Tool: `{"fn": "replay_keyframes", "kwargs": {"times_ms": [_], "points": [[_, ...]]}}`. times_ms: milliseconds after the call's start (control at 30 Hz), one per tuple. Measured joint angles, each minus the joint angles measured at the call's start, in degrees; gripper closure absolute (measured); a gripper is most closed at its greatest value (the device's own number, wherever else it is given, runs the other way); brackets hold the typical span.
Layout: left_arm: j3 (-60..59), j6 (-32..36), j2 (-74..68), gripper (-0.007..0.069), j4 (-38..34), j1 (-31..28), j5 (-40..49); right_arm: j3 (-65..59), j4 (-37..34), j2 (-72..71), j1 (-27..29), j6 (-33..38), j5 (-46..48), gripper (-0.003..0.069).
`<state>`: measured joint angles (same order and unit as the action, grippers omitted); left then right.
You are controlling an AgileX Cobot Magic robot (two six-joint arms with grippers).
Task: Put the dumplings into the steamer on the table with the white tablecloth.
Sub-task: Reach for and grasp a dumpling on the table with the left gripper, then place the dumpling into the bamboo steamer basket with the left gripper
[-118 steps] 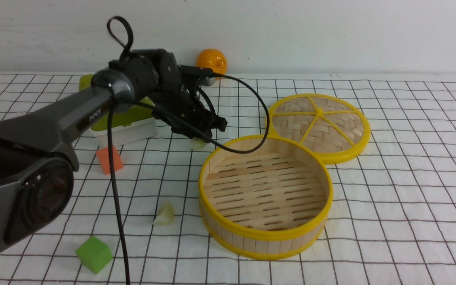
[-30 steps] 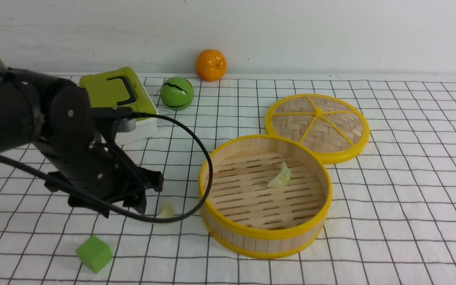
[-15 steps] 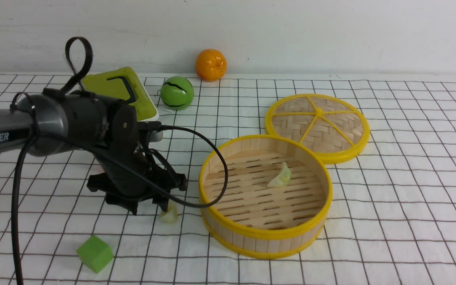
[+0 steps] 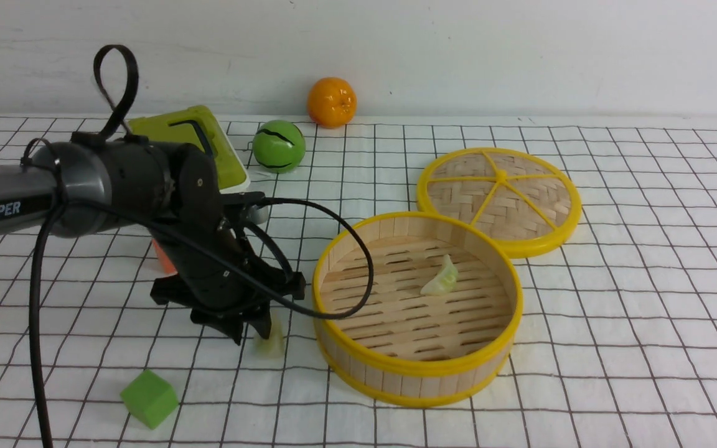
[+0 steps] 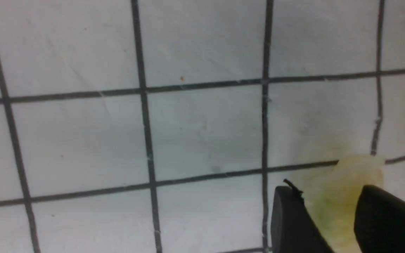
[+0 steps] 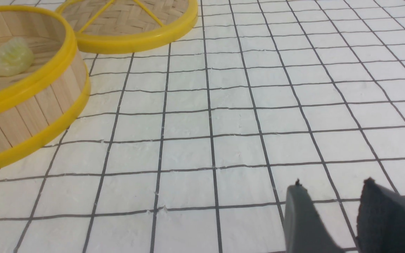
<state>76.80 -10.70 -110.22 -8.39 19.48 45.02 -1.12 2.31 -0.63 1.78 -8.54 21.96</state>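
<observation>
At the far left of the checked tablecloth (image 4: 613, 311), a green cube (image 4: 149, 398) is seen lying alone. Farther back and to the right, the left gripper (image 4: 253, 333) is lowered to the cloth, its fingers set narrowly over a dumpling (image 4: 271, 343). The dumpling shows in the gap but is not yet pinched, though contact is blurred in the wrist view. It is found just beside the steamer (image 4: 417, 384), outside its wall. A second dumpling (image 4: 440, 280) is laid on the slatted floor inside. A woven lid (image 4: 500, 196) is set just behind. The right gripper (image 6: 332, 184) is held low, with a narrow gap and only cloth seen between its fingers.
</observation>
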Motion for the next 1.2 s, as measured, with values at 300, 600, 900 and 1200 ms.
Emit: {"fn": "replay_keyframes", "kwargs": {"times_ms": [300,600,900,1200], "points": [[3.16,1.71,4.05,0.0235,-0.35,0.06,5.71,0.0,0.0,0.0,0.0,0.0,0.0,0.0419],[3.16,2.1,-1.16,0.0046,-1.49,0.06,4.7,0.0,0.0,0.0,0.0,0.0,0.0,0.0419],[3.16,1.88,-4.72,0.019,-2.63,0.06,2.76,0.0,0.0,0.0,0.0,0.0,0.0,0.0419],[3.27,1.97,-4.78,0.0344,-3.18,0.06,3.1,0.0,0.0,0.0,0.0,0.0,0.0,0.0419]]}}
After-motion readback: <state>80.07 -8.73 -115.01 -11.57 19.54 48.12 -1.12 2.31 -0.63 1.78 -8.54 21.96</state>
